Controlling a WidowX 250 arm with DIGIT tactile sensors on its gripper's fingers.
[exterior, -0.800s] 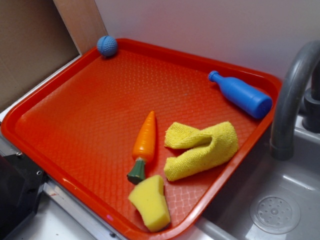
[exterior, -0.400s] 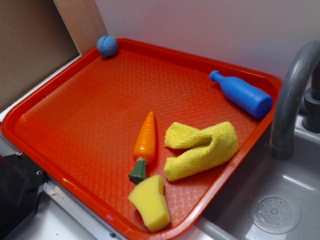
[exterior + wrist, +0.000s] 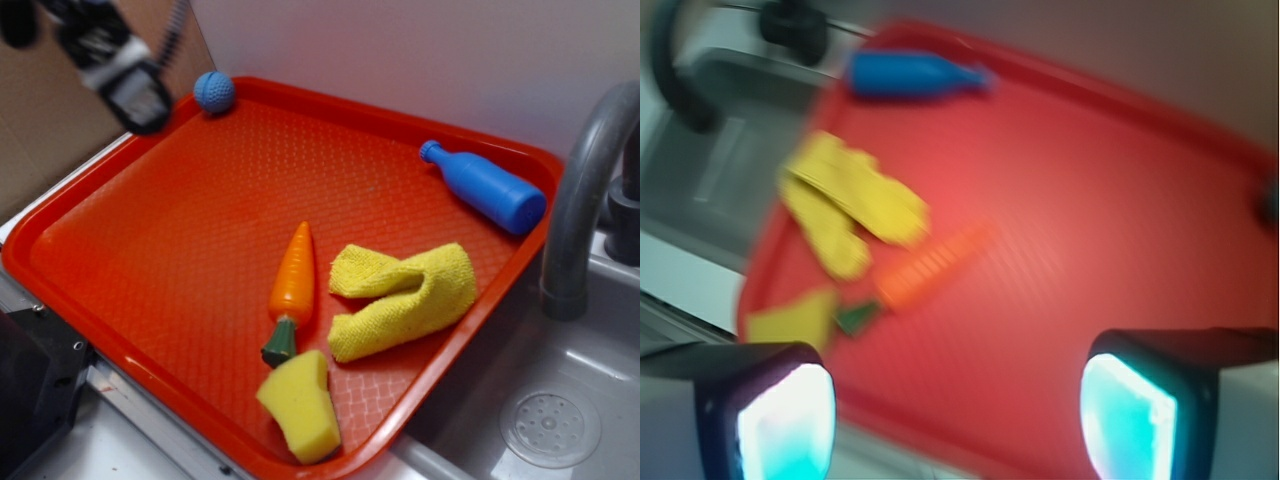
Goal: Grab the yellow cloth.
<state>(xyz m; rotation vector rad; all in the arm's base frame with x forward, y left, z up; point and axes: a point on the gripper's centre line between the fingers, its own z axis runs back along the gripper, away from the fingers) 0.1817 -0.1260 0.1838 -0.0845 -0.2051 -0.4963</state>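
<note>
Over the tray's far-left corner the hand hangs blurred, fingers spread wide, nothing held. Carrot mid-tray, sponge at near edge. Yellow cloth lies crumpled near the tray's right edge, untouched. Approach and grasp all left.

Plain white wall behind, brown wooden panel off to one side, grey sink with curved faucet.
</note>
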